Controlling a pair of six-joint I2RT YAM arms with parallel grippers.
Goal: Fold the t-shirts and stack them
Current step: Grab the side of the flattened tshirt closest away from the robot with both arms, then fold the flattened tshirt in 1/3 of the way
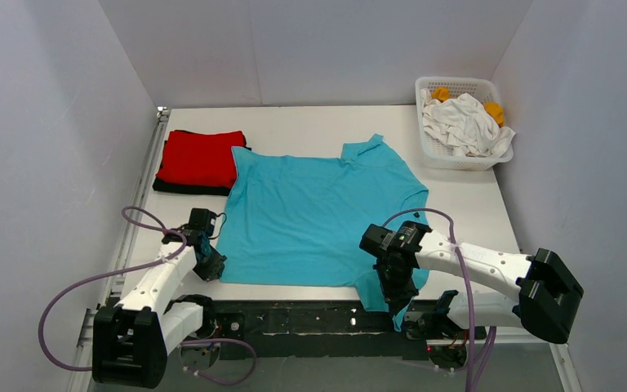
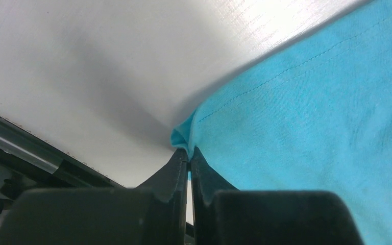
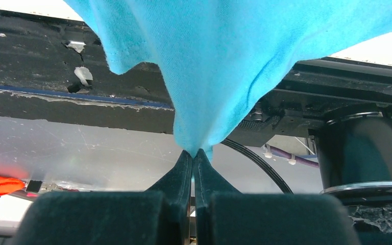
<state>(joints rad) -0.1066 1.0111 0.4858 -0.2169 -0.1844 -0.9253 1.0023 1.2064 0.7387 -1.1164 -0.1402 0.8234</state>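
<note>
On the table (image 1: pixel 294 122), centre: teal shirt (image 1: pixel 318 212) lies spread flat and unfolded, collar at the right, hem along the left side.
Left gripper (image 2: pixel 189 153): fingers pressed together on the near-left hem corner, a small pucker of cloth pinched at the tips, low over the table.
Right gripper (image 3: pixel 194 152): fingers clamped on the near sleeve. That sleeve is off the near edge, the cloth drawn to a peak at the tips.
Far-left corner: red shirt (image 1: pixel 200 157) lies folded on a folded black shirt (image 1: pixel 181 187), whose edge shows beneath. The teal shirt's far hem corner reaches this stack's right side; whether it overlaps, I cannot tell.
Far-right corner: basket (image 1: pixel 457 161) holds crumpled white cloth (image 1: pixel 461 122) and orange cloth (image 1: pixel 494 110), none of it folded.
Done: two shirts folded and stacked, by the look of it.
In hand: probably the first fold of the teal shirt, with the near hem corner and near sleeve gripped ready to carry toward the far side.
Left: finish folding the teal shirt, set it on the stack, then deal with the basket's contents. Judged somewhat under halfway.
</note>
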